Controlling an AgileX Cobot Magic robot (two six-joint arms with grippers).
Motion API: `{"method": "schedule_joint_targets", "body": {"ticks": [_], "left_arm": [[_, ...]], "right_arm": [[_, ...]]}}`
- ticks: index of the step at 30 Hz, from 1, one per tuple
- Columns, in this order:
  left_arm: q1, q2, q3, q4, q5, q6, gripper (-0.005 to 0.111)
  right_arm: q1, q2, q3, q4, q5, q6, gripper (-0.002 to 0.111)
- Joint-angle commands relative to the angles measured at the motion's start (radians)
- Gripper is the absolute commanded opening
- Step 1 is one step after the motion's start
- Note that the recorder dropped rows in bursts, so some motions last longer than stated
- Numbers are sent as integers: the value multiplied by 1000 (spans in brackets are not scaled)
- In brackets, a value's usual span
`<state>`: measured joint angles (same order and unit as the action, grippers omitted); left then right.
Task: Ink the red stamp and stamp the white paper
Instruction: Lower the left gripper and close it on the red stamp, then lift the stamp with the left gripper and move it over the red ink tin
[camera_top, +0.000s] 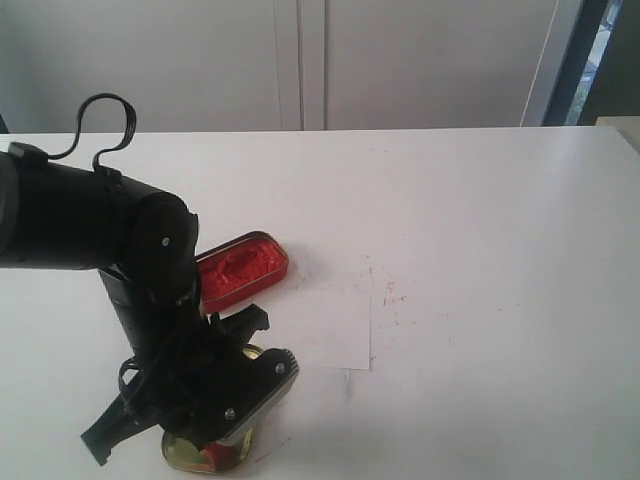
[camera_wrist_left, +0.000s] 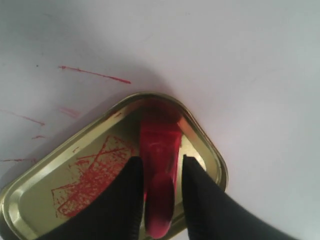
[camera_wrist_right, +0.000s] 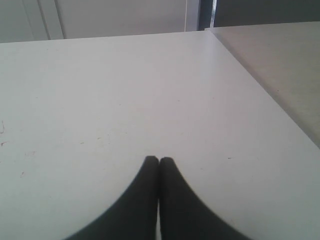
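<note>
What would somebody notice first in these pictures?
Probably the big black arm on the left of the exterior view, its left pincer open around the red stamp inside the gold tin lid smeared with red. Next, the bright red ink tin beside the white paper.

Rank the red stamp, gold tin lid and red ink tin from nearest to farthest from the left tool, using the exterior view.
1. red stamp, between the left tool's open fingers.
2. gold tin lid, directly under the tool, at the front.
3. red ink tin, farther back, left of centre.
</note>
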<state>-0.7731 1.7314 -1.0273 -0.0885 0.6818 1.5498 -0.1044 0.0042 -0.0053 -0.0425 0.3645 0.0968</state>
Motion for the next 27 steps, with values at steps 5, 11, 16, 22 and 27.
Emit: {"method": "schedule_joint_targets", "body": {"ticks": [5, 11, 16, 22, 27], "left_arm": [[-6, 13, 2, -20, 16, 1, 32], [-6, 13, 2, -15, 14, 1, 25], [-6, 13, 2, -15, 14, 1, 13], [-6, 13, 2, -15, 14, -5, 0], [-6, 1, -1, -15, 17, -13, 0]], "right_arm": [[4, -4, 5, -2, -15, 6, 0], [4, -4, 5, -2, -15, 6, 0], [4, -4, 5, -2, -15, 6, 0], [4, -4, 5, -2, -15, 6, 0], [4, -4, 5, -2, -15, 6, 0]]}}
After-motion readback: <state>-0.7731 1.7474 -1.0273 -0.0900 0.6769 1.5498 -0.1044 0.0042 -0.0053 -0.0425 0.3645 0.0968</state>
